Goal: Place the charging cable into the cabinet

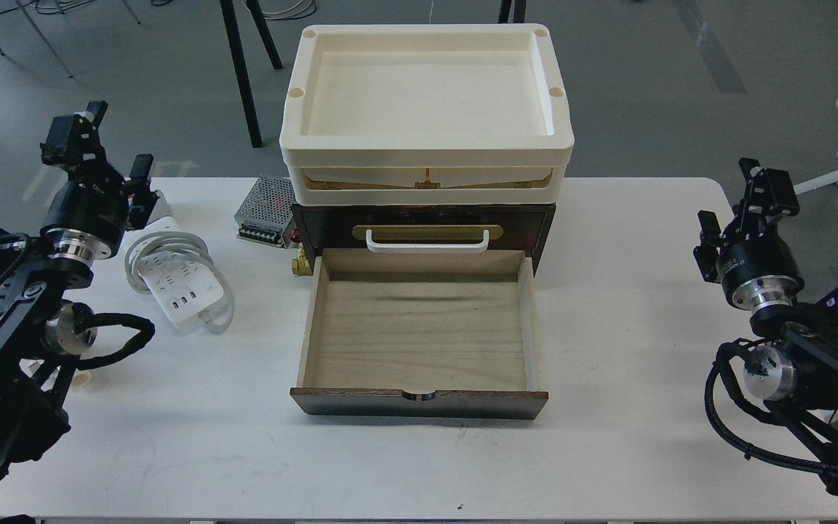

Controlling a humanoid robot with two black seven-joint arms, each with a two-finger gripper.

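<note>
The pale wood drawer (419,327) of the cabinet (423,218) stands pulled out and bare on the counter (244,451). To its left lies the charging cable (180,284), its long axis angled toward the near right, cord looped around it. The left end effector (110,149) hangs just beyond and left of it, fingers spread, holding nothing. The right end effector (750,193), well apart, is raised; I cannot tell its spread.

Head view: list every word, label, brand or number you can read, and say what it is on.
No text here can be read.
Left gripper: faint pale print on the black wrist housing below it, too small to read.
Right gripper: small pale marks on its wrist housing, also too blurred.
Charging cable, power supply box, cabinet: no lettering visible.
</note>
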